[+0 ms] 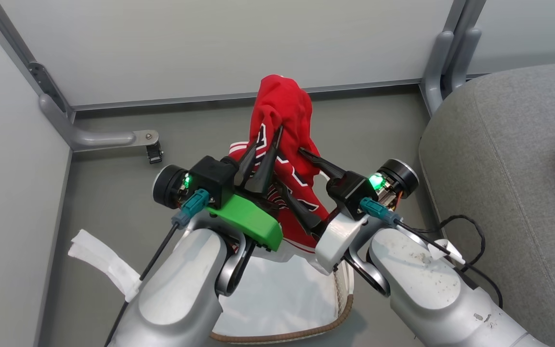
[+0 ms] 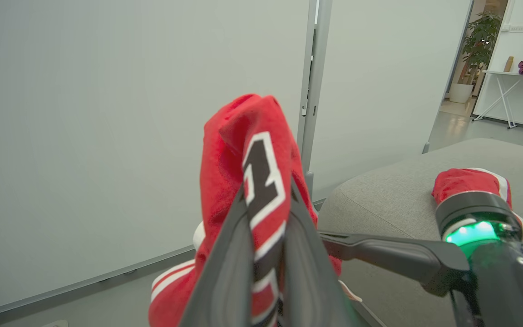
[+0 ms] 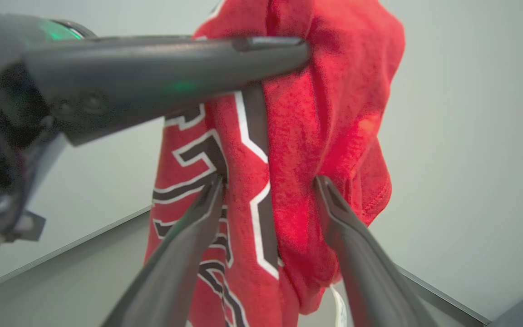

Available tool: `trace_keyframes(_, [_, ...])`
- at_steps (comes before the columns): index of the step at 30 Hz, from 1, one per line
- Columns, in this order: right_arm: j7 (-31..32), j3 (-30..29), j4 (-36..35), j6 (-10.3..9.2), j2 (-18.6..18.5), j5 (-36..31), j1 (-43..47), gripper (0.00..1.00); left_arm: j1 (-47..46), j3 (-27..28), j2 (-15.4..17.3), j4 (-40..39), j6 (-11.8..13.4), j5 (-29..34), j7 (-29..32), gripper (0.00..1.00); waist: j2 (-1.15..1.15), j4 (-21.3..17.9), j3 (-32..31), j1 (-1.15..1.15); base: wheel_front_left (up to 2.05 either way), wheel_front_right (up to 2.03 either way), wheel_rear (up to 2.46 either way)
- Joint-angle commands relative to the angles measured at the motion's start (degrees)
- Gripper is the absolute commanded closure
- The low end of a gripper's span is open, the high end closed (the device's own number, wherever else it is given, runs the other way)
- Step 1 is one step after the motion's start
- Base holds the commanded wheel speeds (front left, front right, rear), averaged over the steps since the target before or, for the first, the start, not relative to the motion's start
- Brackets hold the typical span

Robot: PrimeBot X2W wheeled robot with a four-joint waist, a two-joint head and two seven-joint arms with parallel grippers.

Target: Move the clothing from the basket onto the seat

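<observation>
Above the white perforated plastic basket [image 1: 301, 333], pinches a soft red black-lettered jersey [image 1: 284, 115] in the clamped left gripper [image 2: 267, 195] and straddles it with the wide-spread right gripper [image 3: 269, 181], with one red striped garment [image 2: 468, 181] already on the grey fabric seat [image 2: 393, 195] and this jersey yet to follow.

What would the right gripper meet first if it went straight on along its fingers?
Most likely the red jersey, which hangs from the shut left gripper and sits between the open fingers of the right gripper. Depth is unclear, so the fabric may already be brushing them.
</observation>
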Motion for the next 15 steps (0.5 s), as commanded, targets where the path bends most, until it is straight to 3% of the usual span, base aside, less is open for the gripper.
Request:
trace_keyframes(1, [-0.12,-0.01,0.43,-0.08,-0.21,-0.11,-0.83,0.00,-0.93,-0.42,0.12,-0.68,0.13,-0.38,-0.04,1.00,0.00,0.19,-0.04,0.00,0.00,0.00,0.00])
trace_keyframes(15, [-0.11,-0.45,3.90,-0.08,-0.21,0.51,-0.86,0.00,-1.45,-6.20,0.11,-4.84,1.14,-3.67,-0.04,1.00,0.00,1.14,-0.25,0.00,0.00,0.00,0.00])
